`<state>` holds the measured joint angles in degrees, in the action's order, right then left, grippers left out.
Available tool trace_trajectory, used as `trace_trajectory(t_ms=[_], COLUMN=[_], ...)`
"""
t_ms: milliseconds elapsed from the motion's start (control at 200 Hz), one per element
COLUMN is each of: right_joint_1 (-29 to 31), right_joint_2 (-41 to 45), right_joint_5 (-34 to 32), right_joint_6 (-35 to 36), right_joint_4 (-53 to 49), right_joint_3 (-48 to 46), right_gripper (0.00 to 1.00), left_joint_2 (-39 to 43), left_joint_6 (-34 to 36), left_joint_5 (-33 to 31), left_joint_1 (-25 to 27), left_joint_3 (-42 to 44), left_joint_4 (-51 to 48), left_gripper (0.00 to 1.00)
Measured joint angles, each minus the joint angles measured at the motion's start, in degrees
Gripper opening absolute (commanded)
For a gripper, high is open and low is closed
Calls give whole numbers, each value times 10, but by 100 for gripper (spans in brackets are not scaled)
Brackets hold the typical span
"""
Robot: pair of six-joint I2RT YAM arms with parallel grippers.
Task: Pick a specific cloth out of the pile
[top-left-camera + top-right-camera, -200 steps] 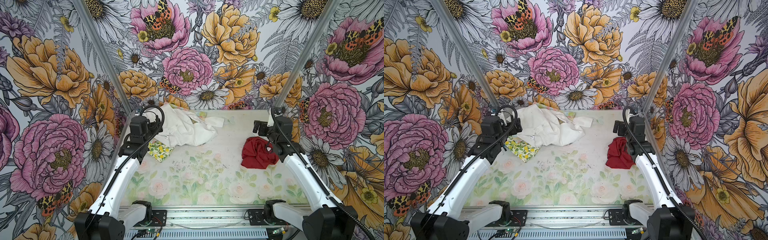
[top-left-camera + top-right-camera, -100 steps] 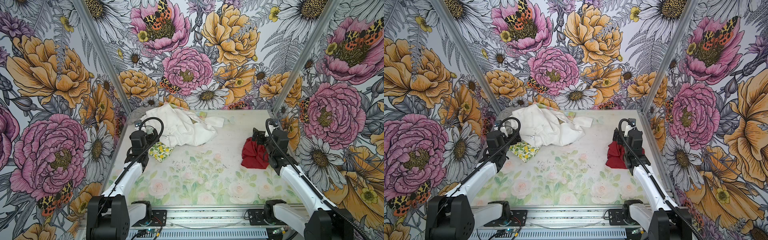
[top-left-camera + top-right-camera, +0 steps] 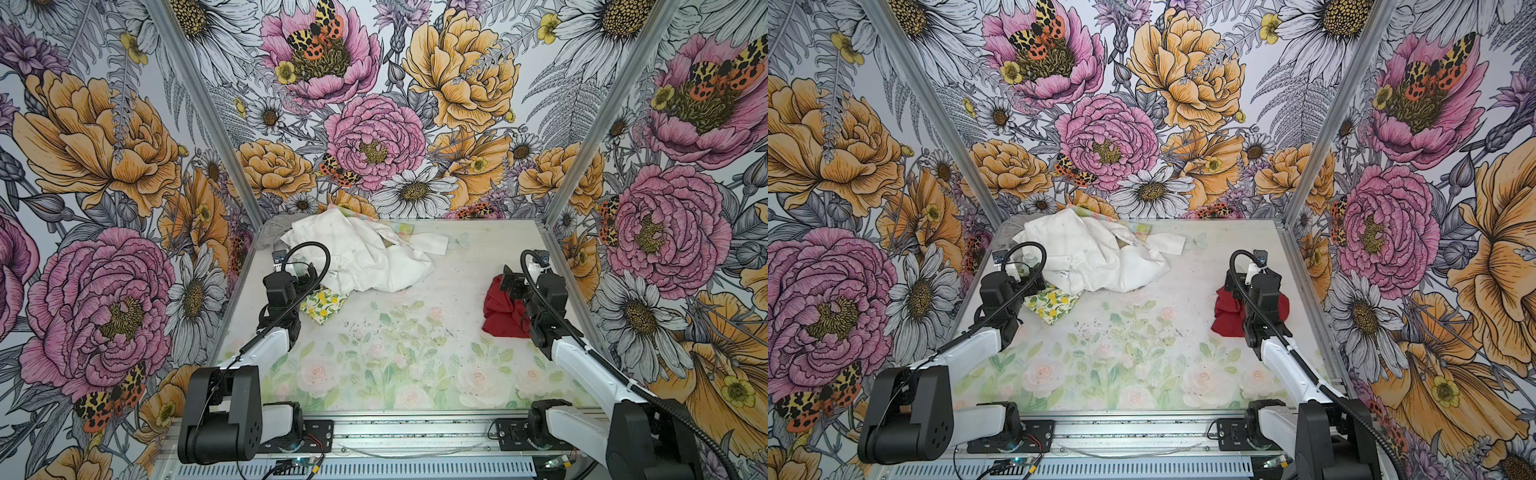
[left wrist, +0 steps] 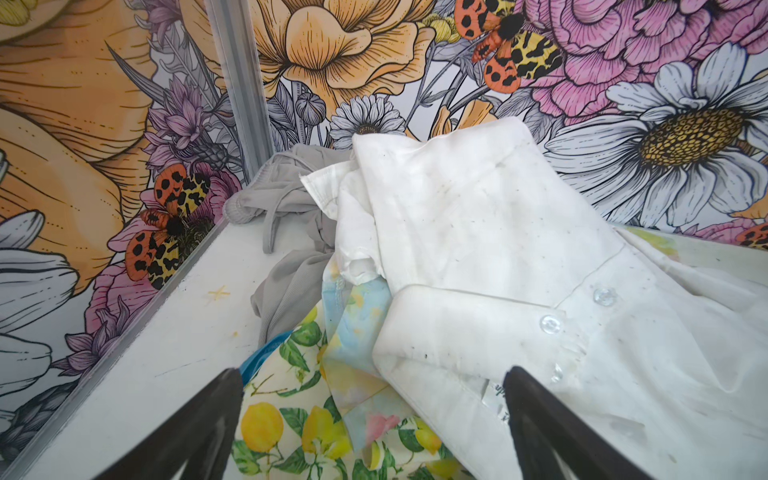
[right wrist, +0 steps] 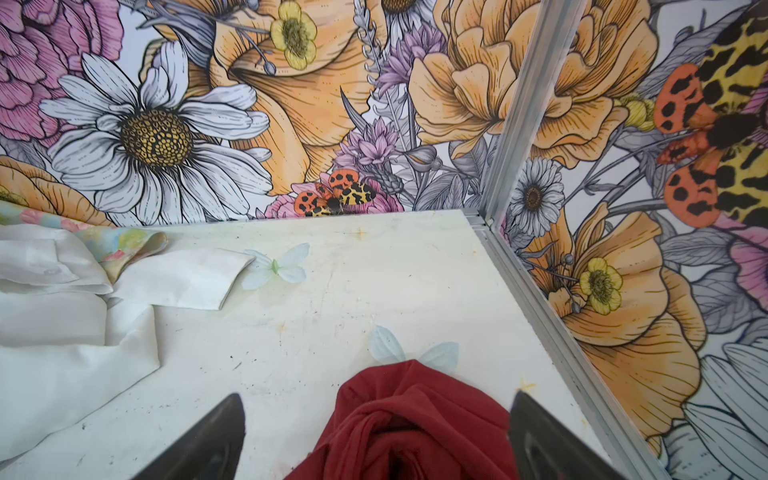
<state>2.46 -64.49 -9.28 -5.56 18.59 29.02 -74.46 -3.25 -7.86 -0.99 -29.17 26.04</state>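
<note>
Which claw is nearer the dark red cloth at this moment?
Right. The right claw hangs open over the dark red cloth; the left claw is across the table, open at the pile.

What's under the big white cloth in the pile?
Poking out at the edges of the white cloth: a lemon-print piece, a pastel floral piece and a grey piece. Anything else beneath is covered.

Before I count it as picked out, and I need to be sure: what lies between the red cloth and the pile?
Only bare table, as both top views show. The red cloth lies apart from the pile.
</note>
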Motion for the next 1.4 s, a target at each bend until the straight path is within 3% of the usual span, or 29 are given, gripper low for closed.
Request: trace_trajectory(t_ms=[750,1076,1396], right_joint_1=[0,-2,-41], right_joint_2=[-105,-217,-236], right_joint_5=[-16,-9,30], right_joint_6=[31,33,20], right_joint_4=[163,318,310], right_joint_3=[-59,-105,-70], right_gripper=[99,100,99], left_joint_2=[-124,-139,-139], left_joint_6=[38,39,37], left_joint_5=[-24,-29,-30], left_joint_1=[32,33,22], left_joint_3=[76,76,76], left_joint_4=[236,266,268], left_gripper=[99,99,99])
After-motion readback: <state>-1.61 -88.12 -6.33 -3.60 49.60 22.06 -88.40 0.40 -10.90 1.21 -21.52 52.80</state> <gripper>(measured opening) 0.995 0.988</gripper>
